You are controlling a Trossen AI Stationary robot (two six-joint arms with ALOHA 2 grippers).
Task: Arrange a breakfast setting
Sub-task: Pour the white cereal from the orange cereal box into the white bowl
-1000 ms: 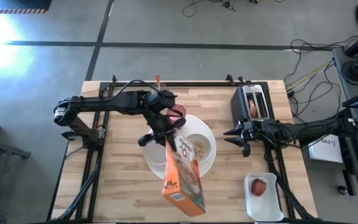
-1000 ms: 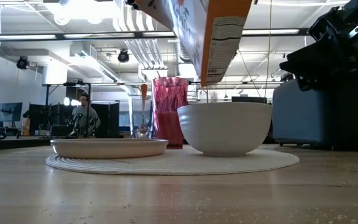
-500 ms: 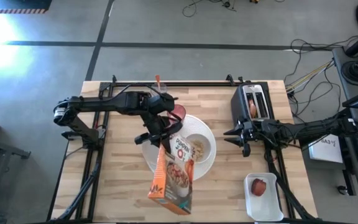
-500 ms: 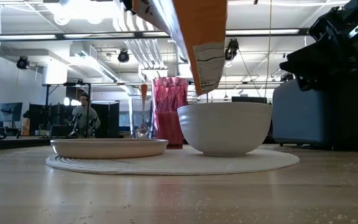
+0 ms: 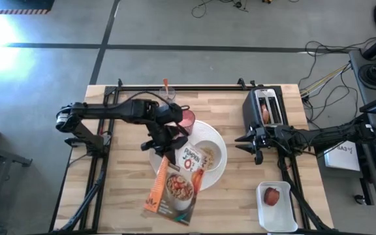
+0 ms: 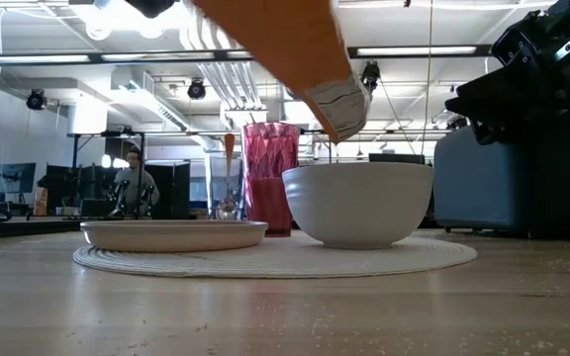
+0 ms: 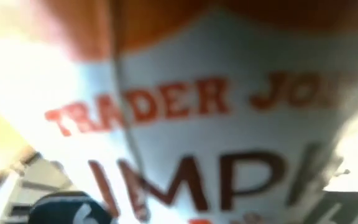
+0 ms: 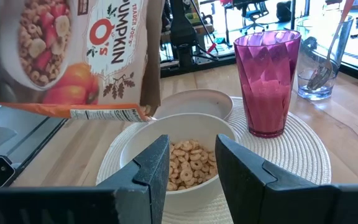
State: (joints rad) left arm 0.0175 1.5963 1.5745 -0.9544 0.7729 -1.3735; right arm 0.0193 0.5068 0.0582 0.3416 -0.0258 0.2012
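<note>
The left tool (image 5: pixel 164 142), just left of centre in the high view, is closed on the top end of the cereal box (image 5: pixel 175 185), which hangs tilted with its printed face up and its far end reaching toward the lower middle of the frame. In the low view the box (image 6: pixel 295 59) slants down from the top edge, its corner just above the bowl (image 6: pixel 357 203). The left wrist view is filled by blurred lettering on the box (image 7: pixel 197 124).

The bowl (image 5: pixel 209 155) sits at centre frame on a round mat (image 5: pixel 219 171), with cereal (image 8: pixel 188 163) in it. A shallower bowl (image 8: pixel 191 102) lies just behind it in the right wrist view, and the pink tumbler (image 8: pixel 266 81) stands upright on the mat's right side there. Off the mat, a clear glass (image 8: pixel 322 59) holds the spoon (image 5: pixel 165 84).

The right tool (image 5: pixel 253 144) hangs right of centre in the high view, beside the toaster (image 5: pixel 265 108); its fingers (image 8: pixel 151 168) stand apart, holding nothing. A piece of bread lies in a white tray (image 5: pixel 286 222) at lower right. A person (image 6: pixel 132 183) is in the room beyond the table (image 5: pixel 123 196).
</note>
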